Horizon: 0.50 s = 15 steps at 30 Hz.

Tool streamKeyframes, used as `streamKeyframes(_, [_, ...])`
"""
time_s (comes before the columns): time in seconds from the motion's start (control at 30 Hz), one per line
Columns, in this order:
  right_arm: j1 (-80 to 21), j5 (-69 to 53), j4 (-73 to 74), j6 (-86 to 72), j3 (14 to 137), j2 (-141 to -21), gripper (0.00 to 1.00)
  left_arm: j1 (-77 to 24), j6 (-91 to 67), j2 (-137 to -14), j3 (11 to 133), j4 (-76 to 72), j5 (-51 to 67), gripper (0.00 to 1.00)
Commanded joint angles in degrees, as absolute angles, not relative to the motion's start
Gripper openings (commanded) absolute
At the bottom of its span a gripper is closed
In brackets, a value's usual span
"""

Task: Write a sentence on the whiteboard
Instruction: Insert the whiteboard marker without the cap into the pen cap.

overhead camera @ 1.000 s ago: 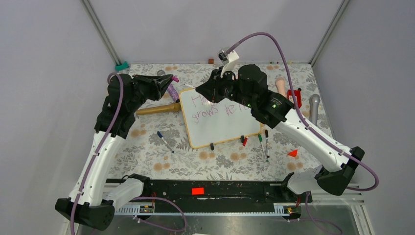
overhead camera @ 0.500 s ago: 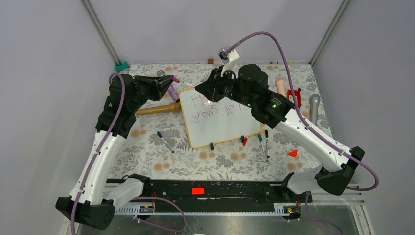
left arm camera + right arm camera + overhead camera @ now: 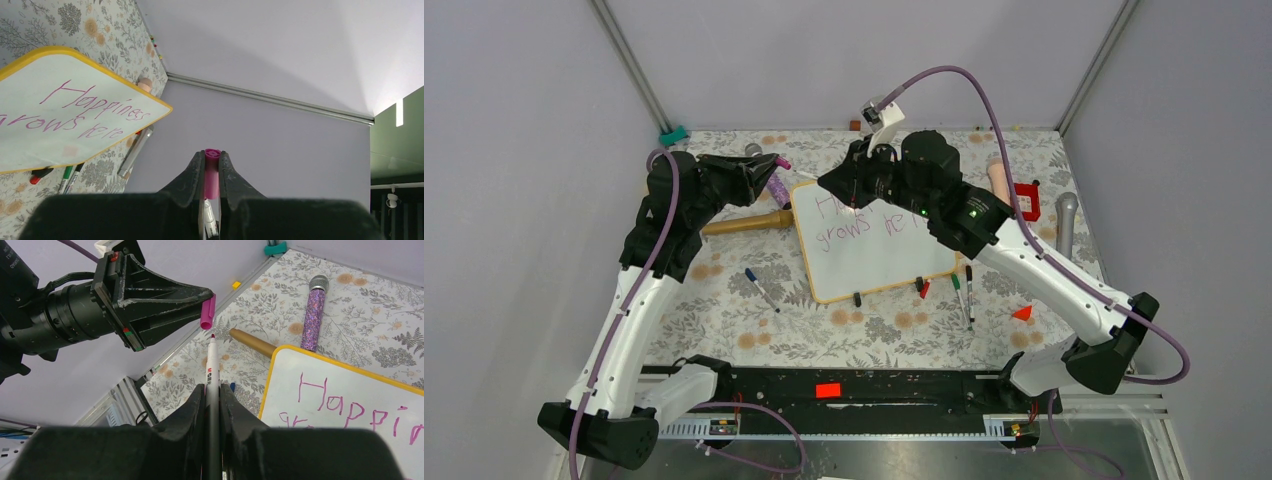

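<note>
The whiteboard [image 3: 874, 245] bearing the sentence [image 3: 864, 222] lies mid-bench, the left tool [image 3: 776, 162] at its ten o'clock clamped on a magenta cap [image 3: 206, 312], the right tool [image 3: 212, 390] gripping the uncapped marker [image 3: 212, 370].

The whiteboard [image 3: 874, 250] has a smooth, glossy white face inside a thin yellow rim that looks like painted wood. The sentence [image 3: 85, 112] sits on it as matt pink ink. The tablecloth [image 3: 724, 300] looks like soft printed cloth (floral, no shine). Beside the board, the microphone [image 3: 313, 315] has a rough purple glitter body and a metal mesh head. The cap [image 3: 207, 312] looks like smooth pink plastic, the marker [image 3: 212, 365] like white plastic. The left gripper [image 3: 212, 172] looks like matt black plastic, scuffed at the edges.
</note>
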State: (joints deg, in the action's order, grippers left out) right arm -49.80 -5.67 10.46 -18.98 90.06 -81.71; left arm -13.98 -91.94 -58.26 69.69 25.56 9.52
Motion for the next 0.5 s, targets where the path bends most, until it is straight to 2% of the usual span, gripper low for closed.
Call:
streamKeyframes(0.0, [-50.4, -6.6, 7.1, -19.5, 92.3, -82.0, 0.0, -14.2, -96.9, -58.6, 70.3, 23.3, 10.5, 0.0])
streamKeyframes(0.47, [-50.3, -6.5, 6.6, -19.8, 92.4, -82.5, 0.0, -14.2, -96.9, -59.0, 69.7, 22.9, 11.5, 0.0])
